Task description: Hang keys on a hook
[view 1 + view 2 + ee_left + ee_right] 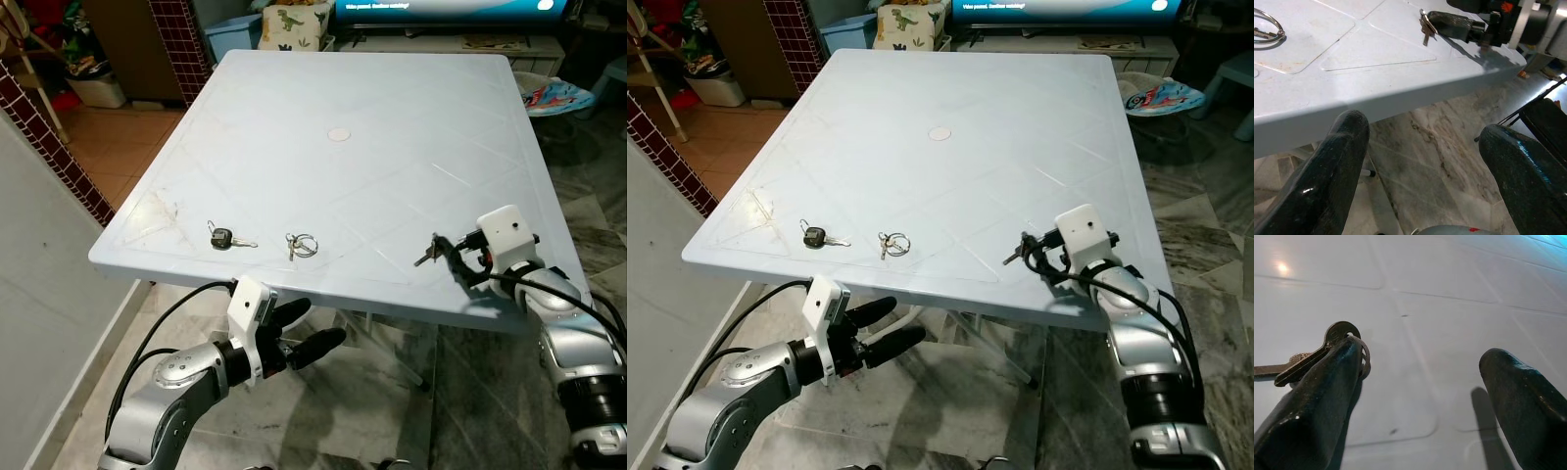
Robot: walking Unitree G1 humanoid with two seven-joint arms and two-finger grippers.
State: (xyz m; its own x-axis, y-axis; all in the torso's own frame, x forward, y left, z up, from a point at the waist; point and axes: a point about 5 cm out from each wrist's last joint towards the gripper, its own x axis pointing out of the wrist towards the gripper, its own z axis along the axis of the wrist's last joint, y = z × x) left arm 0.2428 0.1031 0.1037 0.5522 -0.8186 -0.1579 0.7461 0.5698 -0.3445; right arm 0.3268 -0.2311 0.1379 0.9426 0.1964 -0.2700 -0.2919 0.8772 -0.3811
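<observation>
Fingers of the right gripper [1415,396] stand wide apart on the pale blue plastic bench [372,88], one fingertip [1334,364] threaded through the ring of small dark metal keys [1312,355]; the left gripper [309,338], also spread, hangs below the bench's near edge.

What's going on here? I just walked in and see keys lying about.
A robot stands at a pale table. Its right hand is over the near right part of the table, open, with a bunch of keys hooked on one finger. Two more sets lie near the front edge: a black-headed key and a ringed set. The left hand hangs open below the table edge.
</observation>
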